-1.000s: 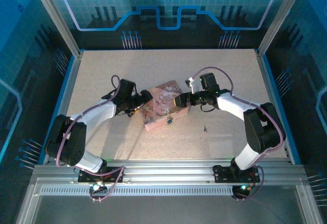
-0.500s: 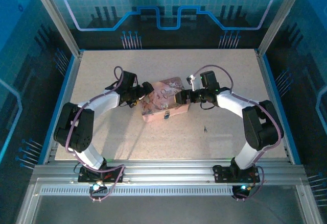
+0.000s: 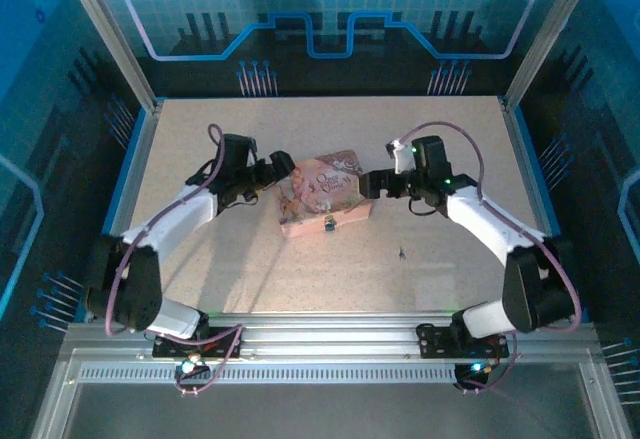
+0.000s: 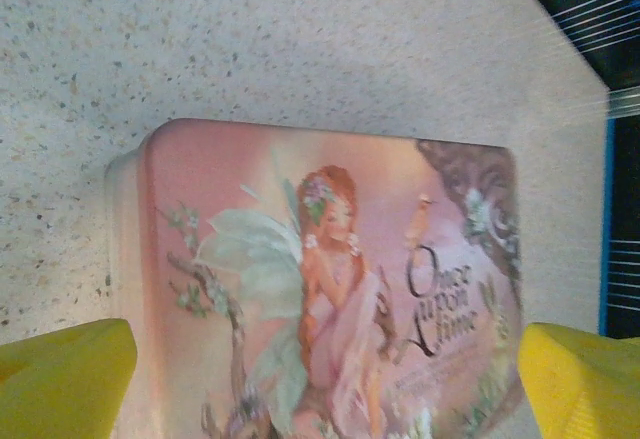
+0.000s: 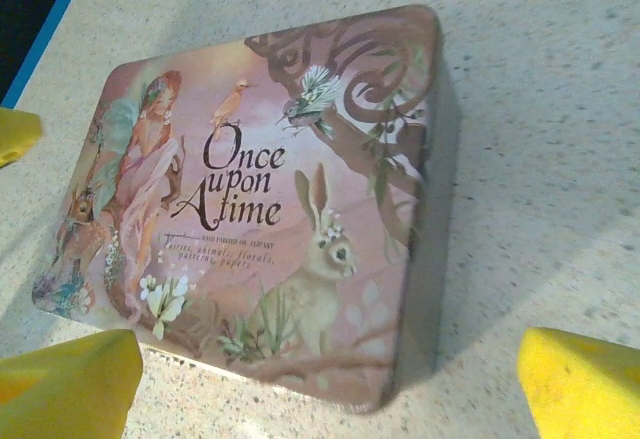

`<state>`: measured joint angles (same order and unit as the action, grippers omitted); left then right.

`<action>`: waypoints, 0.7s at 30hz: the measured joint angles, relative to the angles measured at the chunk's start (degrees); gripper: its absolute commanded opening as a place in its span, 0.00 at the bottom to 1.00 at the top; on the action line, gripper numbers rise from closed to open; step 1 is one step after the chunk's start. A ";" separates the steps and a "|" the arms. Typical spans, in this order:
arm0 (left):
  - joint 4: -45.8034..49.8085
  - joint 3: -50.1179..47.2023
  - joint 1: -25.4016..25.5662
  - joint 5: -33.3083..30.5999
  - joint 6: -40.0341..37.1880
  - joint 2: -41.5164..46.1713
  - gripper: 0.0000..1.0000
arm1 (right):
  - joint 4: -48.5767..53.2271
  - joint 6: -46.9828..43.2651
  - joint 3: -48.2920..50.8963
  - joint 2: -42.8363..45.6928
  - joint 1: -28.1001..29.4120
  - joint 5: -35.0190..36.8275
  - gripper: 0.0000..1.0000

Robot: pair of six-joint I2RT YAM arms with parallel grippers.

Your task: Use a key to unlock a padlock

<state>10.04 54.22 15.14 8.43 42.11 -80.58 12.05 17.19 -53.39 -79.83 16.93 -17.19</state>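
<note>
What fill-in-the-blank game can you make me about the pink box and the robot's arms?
1. The pink box has words on top: "Once upon A ____".
2. The long-eared animal painted under those words is a ____.
3. The key lies apart from the box, on the bare ____.
4. The left end effector and the right end effector both have jaws standing ____.

Missing words: time, rabbit, table, open.
</note>
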 measured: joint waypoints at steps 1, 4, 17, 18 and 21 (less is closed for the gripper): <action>0.00 -1.01 0.00 0.02 -0.11 1.92 0.99 | 0.79 0.31 0.92 1.75 -0.04 0.70 0.96; -0.07 -5.18 0.07 0.48 -0.07 7.80 0.99 | 2.27 1.92 4.52 6.10 -0.13 1.86 0.96; -0.35 -19.34 13.38 -0.72 7.30 24.30 0.99 | 11.96 8.59 16.20 13.49 -0.11 6.51 0.79; -0.81 -19.67 14.93 -1.14 8.02 24.44 0.99 | 12.39 9.01 17.16 13.79 -0.11 6.82 0.77; -2.71 -20.81 19.15 -2.25 10.29 24.41 0.99 | 13.25 10.47 19.67 14.29 -0.11 7.69 0.73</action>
<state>7.33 33.41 34.28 6.17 52.40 -56.16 25.30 27.66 -33.71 -65.54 16.82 -9.50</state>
